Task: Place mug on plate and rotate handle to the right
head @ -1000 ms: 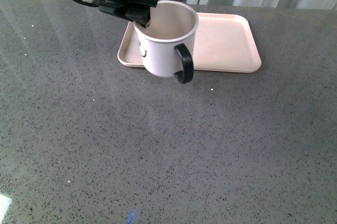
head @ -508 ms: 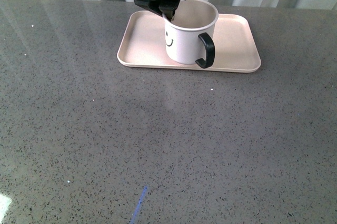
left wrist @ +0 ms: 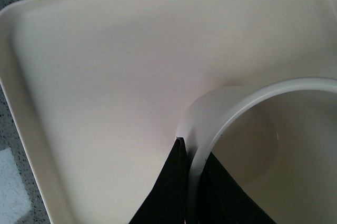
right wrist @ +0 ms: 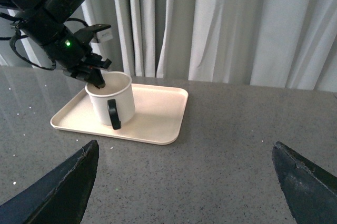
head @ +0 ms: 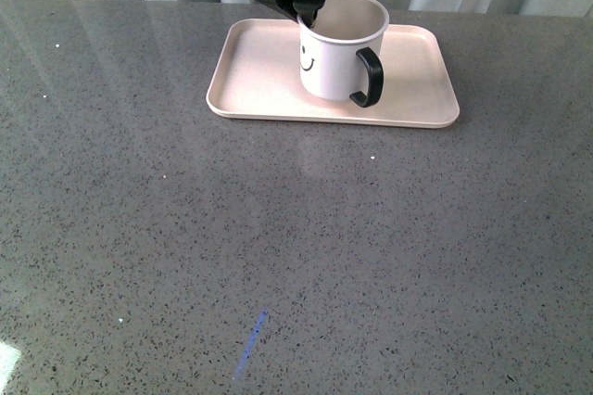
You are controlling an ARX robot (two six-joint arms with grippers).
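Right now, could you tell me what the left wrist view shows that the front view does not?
Only the left wrist view: the left gripper close up, one finger inside and one outside the rim of the mug, and the mug's bare inner floor. Only the front view: the smiley face, the black handle pointing right and towards the robot, the whole plate. Both: the mug upright on or just above the plate, gripped at its rim.

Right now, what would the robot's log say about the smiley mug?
left claw: shut on mug rim | mug: upright over plate | handle: pointing right-front | right claw: open, away
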